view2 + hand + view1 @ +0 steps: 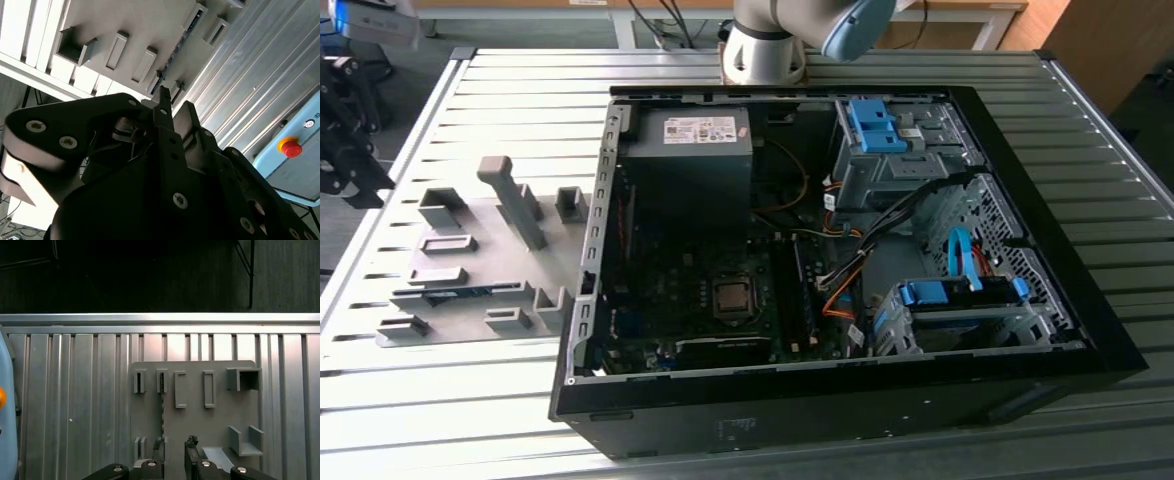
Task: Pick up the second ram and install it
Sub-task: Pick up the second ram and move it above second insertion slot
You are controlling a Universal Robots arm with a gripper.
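Note:
The second ram (162, 415) is a thin, dark stick standing on edge in the slot blocks of the grey holder plate (220, 425). In the exterior view the ram (467, 292) shows as a thin bluish strip low on the holder plate (487, 265), left of the computer case. My gripper (175, 446) hangs well above the plate, open, with nothing between its fingers. One fingertip (159, 444) lines up over the ram's near end. The second wrist view shows the ram (177, 45) beyond the fingertips (163, 95).
An open computer case (787, 410) lies on the slatted metal table (494, 90), with the motherboard (707, 290) and blue drive clips (874, 125) inside. Several grey blocks (514, 200) stand on the holder plate. A red stop button (290, 147) sits beside the table.

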